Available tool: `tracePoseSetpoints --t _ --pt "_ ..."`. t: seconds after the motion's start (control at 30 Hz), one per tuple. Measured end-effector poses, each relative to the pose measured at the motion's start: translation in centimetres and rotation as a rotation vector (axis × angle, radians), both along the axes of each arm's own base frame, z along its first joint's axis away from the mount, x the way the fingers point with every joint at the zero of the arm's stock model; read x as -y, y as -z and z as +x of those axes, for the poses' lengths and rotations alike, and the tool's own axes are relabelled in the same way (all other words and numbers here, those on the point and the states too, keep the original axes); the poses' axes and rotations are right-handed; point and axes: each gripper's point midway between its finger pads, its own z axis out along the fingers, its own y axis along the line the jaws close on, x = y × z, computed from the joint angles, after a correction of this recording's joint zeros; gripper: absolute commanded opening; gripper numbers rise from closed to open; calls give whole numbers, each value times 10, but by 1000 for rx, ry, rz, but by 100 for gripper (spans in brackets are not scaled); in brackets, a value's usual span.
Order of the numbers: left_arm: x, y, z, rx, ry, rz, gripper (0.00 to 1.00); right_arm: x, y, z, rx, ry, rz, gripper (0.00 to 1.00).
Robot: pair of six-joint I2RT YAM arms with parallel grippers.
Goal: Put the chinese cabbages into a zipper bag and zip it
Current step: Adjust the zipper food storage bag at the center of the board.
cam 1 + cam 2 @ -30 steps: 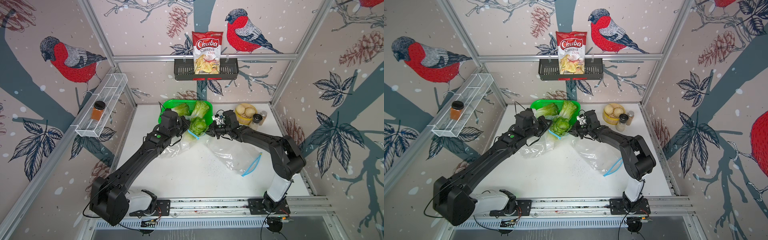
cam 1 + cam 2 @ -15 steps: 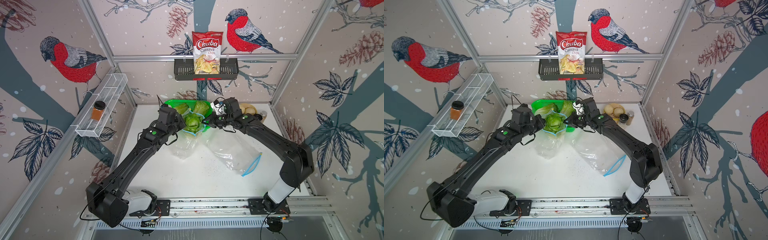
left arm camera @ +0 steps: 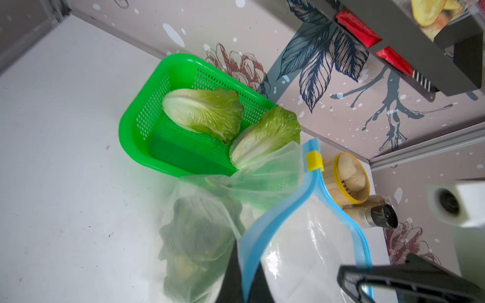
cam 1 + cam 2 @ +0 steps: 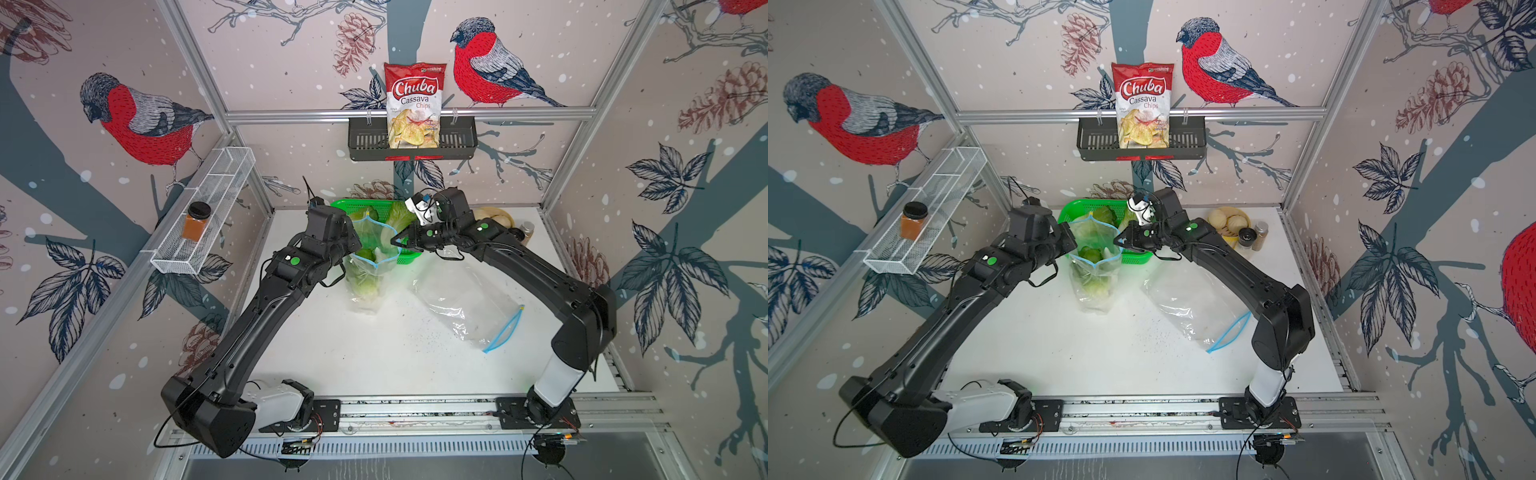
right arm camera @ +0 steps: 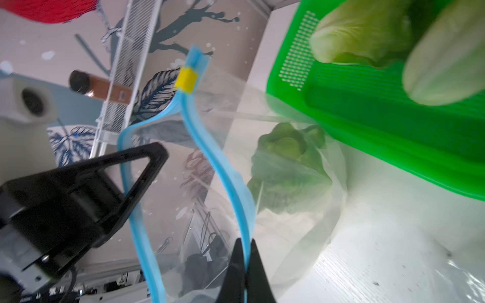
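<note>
While both arms hold it up by its blue zip rim, the zipper bag hangs just in front of the green basket with its mouth gaping. The left end effector is pressed together on one lip, and the right end effector pinches the opposite lip. One chinese cabbage sits inside the bag; two chinese cabbages lie in the basket. A second bag lies flat on the table, beside the basket on the right arm's side. A bun holder and shakers stand near the basket's end on that same side.
</note>
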Motion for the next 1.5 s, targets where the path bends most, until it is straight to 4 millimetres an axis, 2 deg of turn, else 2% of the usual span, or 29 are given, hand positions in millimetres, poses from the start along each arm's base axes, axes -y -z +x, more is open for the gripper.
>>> tracePoseSetpoints --t 0.1,0.33,0.5,0.57,0.67,0.73,0.8,0.87,0.97,1.07,1.17,1.33,1.5 --pt "-10 -8 2 17 -26 33 0 -9 -11 -6 31 -47 28 4" --pt "-24 -4 4 -12 -51 83 0 -16 -17 -6 43 -62 36 5" --pt "-42 -11 5 -8 -91 120 0 -40 -22 -11 63 -121 74 8" --pt "-49 -12 4 -16 -106 140 0 -53 -19 -16 60 -161 83 9" --pt "-55 -16 2 -16 -110 174 0 -63 -12 -16 62 -190 88 9" --pt "-57 -14 4 -22 -113 194 0 -63 -6 -12 53 -187 83 16" --pt "-55 -4 9 -45 -105 206 0 -59 3 -6 43 -172 71 18" --pt "-46 18 13 -91 -67 201 0 -49 16 6 34 -137 53 26" --pt "-36 47 15 -133 -28 176 0 -27 37 21 7 -71 8 29" --pt "-28 66 16 -147 -4 139 0 -6 44 35 8 -10 -9 45" --pt "-22 72 20 -145 6 108 0 14 46 50 21 44 -12 52" --pt "-17 68 28 -111 14 86 0 50 58 84 27 184 -60 59" --pt "-16 71 28 -108 11 76 0 66 93 111 0 292 -157 63"
